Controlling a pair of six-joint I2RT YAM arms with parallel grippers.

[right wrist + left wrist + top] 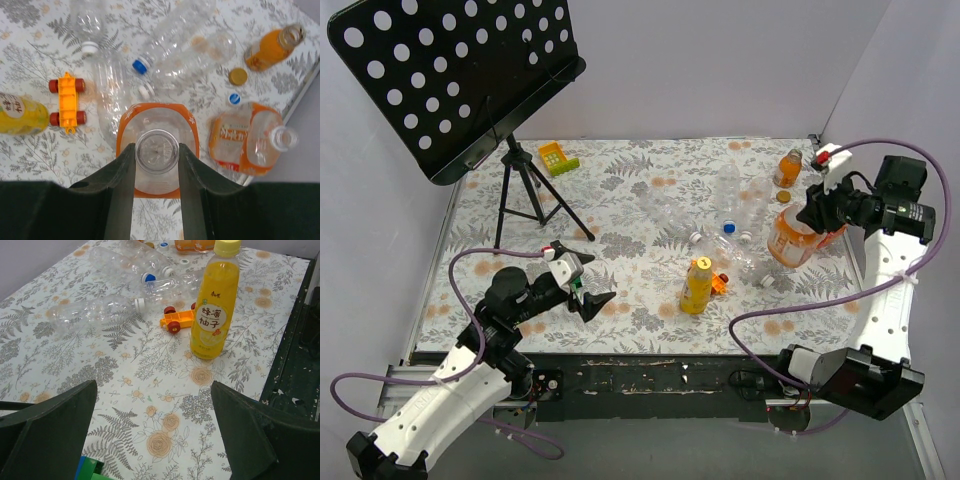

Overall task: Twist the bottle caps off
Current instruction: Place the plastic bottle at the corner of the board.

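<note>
Floral tabletop (640, 180) lay beneath the bare neck (157, 151), clamped in the right claw (157, 150) atop an orange-labelled bottle (189, 131) directly below. Carrying seemed in hand; setting down looked next. Ahead of the wide-apart, empty left claw (154, 390) stood a yellow cap (227, 247).

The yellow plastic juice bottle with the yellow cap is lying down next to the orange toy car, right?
Not lying: the yellow plastic juice bottle with the yellow cap stands upright next to the orange toy car, as the left wrist view shows.
</note>
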